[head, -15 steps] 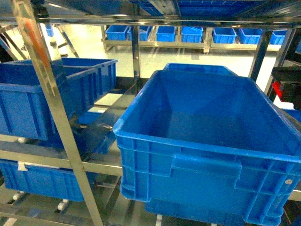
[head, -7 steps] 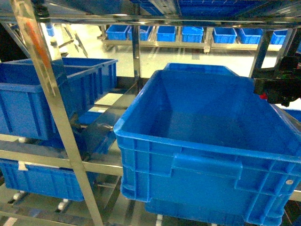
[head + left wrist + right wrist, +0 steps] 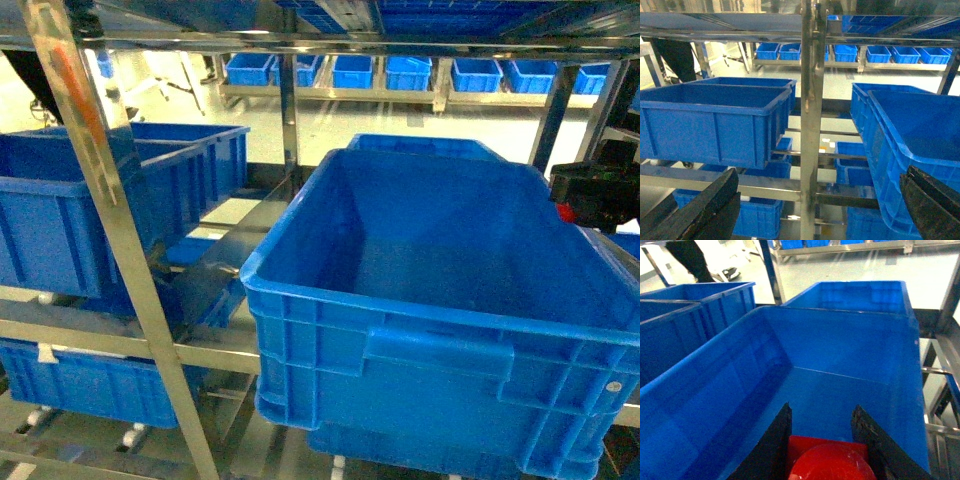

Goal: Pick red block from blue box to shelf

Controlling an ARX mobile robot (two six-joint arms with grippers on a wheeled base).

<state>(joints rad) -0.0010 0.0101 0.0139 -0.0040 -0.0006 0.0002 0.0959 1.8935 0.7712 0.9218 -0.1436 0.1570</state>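
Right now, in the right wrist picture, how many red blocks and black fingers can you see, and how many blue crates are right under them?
red block: 1
black fingers: 2
blue crate under them: 1
Total: 4

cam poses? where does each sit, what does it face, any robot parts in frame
Head: on the robot, slanting down at the big blue crate on the shelf; right tool at right edge.
Left wrist: faces a shelf upright; open left tool below.
Right wrist: down into the same crate; tool grips the red block.
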